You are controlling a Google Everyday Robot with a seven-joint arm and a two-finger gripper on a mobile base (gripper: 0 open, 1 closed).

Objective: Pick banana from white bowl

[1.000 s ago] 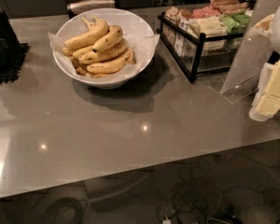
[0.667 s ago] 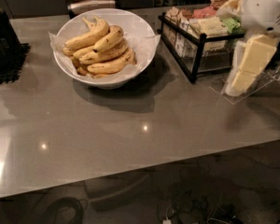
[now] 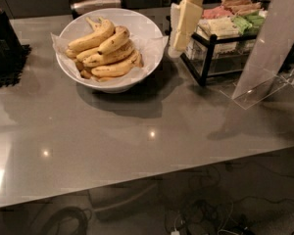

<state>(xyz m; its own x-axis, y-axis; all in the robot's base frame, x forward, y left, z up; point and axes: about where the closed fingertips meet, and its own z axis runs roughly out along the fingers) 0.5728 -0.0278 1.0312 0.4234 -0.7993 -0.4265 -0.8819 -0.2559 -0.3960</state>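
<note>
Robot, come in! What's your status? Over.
Gripper hangs just outside the round glossy white bowl, empty. Short plump speckled yellow banana tops the longer yellow bananas, untouched. Nothing covering it.

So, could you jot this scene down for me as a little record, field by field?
surface: grey table
white bowl: rear left, lined with paper, full of bananas
banana: short plump one on top of the pile
gripper: hangs just right of the bowl, not touching any fruit
snack rack: black, rear right
sign holder: clear plastic, far right
</note>
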